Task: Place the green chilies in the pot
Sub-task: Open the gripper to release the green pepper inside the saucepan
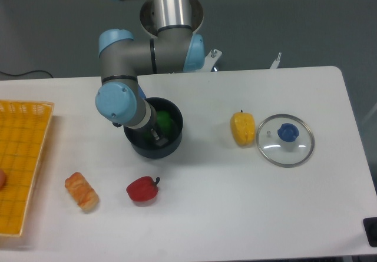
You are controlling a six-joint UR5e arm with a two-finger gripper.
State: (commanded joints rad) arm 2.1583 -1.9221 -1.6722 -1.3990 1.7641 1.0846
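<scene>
Gripper [154, 135] reaches down inside pot [172, 146]; jaw opening cannot be told. Green chilies [164, 120] sit in pot just beside gripper. Glass lid [285, 140] lies far right.

Robot lab bench, not a real kitchen.

Industrial arm [154, 44] bolted at the back edge of a bare white table [235, 215], grey wall behind. Around the pot [154, 135]: toy food only. Yellow pepper [242, 128] and glass lid [285, 139] to its right, red pepper [142, 189] and bread [81, 191] in front, yellow basket [20, 162] far left.
</scene>
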